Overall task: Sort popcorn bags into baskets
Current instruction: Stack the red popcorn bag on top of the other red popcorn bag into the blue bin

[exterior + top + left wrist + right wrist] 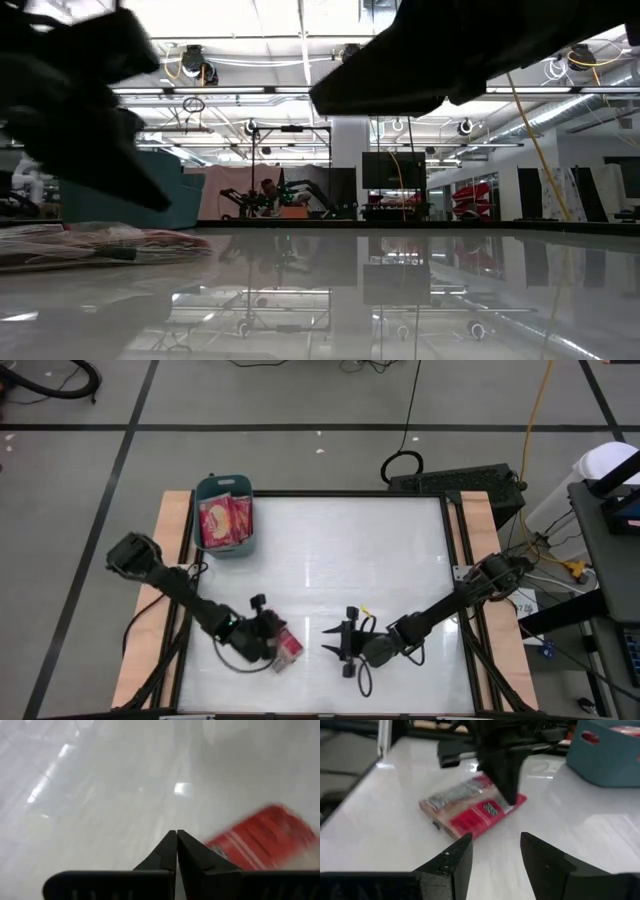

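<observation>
White table [400, 560]: popcorn bag [288, 647] beside left hand [268, 640].

**One packet on the table, others in the teal bin**

A red popcorn bag [287, 647] lies flat on the white table near its front edge, on the left half. It is turned at an angle to the table's edges. In the right wrist view the same bag [470, 810] shows a red face with a white-grey label and a silvery crimped end; one corner lifts slightly.

The teal-blue basket [216, 488] stands upright at the table's far left corner, well apart from the loose bag. It is rectangular with rounded corners and a rim. Inside it lie popcorn bags [223, 522], red with yellow-orange pictures facing up, side by side and overlapping; their exact count cannot be told.
</observation>
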